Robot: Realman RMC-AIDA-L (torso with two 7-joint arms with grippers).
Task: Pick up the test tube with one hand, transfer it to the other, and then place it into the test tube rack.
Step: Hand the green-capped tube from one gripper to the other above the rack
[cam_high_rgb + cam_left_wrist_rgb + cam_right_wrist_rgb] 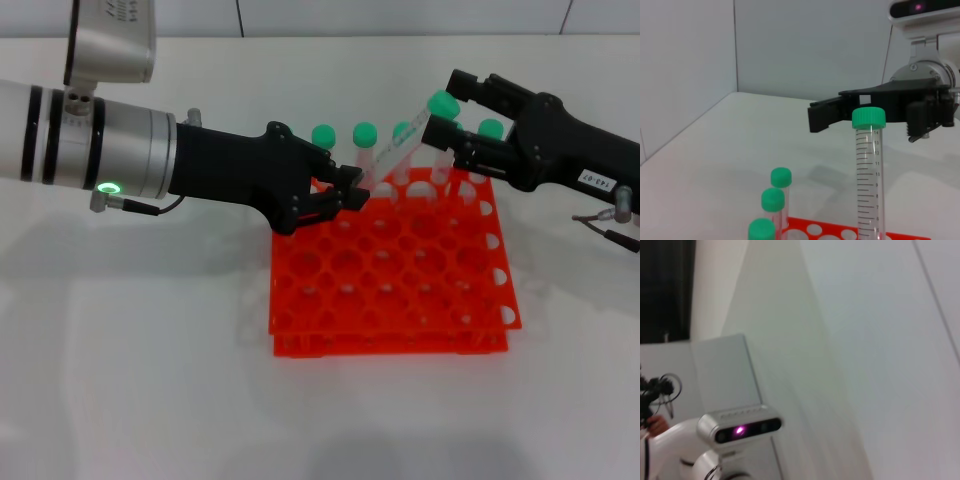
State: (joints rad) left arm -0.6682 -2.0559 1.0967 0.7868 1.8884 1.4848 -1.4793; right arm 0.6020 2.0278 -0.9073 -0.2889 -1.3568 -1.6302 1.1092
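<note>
The test tube [400, 150], clear with a green cap [443, 103], hangs tilted over the back rows of the orange-red test tube rack [390, 300]. My left gripper [352, 190], black and unlabelled, is shut on the tube's lower end. From the right, my labelled right gripper [443, 106] has its fingers open on either side of the cap end. In the left wrist view the graduated test tube [867, 180] stands in front of the right gripper [820, 116]. The right wrist view shows mostly wall and part of the robot.
Several other green-capped tubes [365, 131] stand in the rack's back row, also seen in the left wrist view as green-capped tubes [773, 199]. The rack stands on a white table [150, 380], with a wall behind it.
</note>
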